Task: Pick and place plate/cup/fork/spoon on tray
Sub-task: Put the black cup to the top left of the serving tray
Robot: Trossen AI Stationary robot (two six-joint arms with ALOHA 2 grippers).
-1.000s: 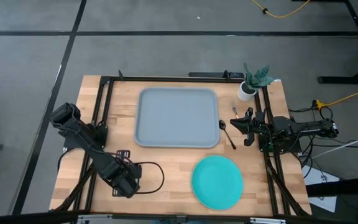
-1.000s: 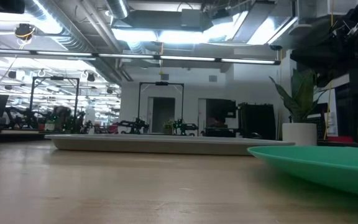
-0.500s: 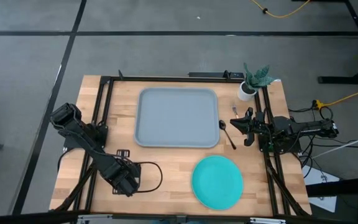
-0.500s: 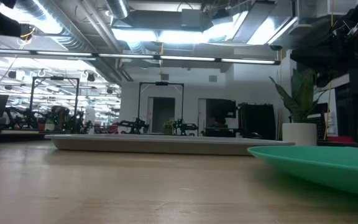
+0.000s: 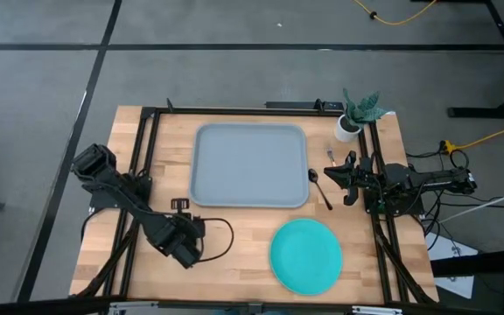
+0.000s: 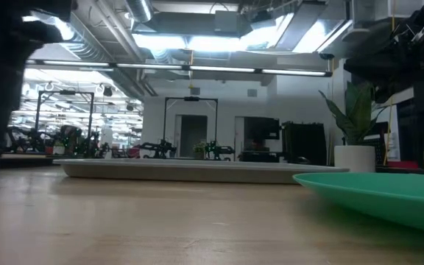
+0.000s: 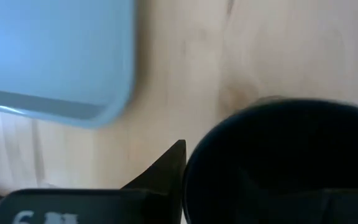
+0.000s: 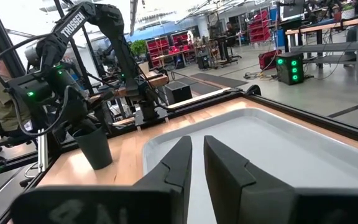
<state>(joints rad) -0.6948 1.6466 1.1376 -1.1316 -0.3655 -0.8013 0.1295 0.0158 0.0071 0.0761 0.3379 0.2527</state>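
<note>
Lower left of the desk point(image 5: 243, 229): left pincer point(image 5: 185, 248) gripping the cup point(image 8: 95, 148), clear of the wood. Upper centre: tray point(image 5: 250, 164). Lower centre-right: plate point(image 5: 305, 255). Right of tray: spoon point(image 5: 320, 187), fork point(image 5: 330, 158), right pincer point(image 5: 351, 179) with fingers nearly closed, holding nothing.

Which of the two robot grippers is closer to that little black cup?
Left. The left gripper is right at the cup, holding it near the tray's left front corner. The right gripper waits to the right of the tray, beside the spoon.
</note>
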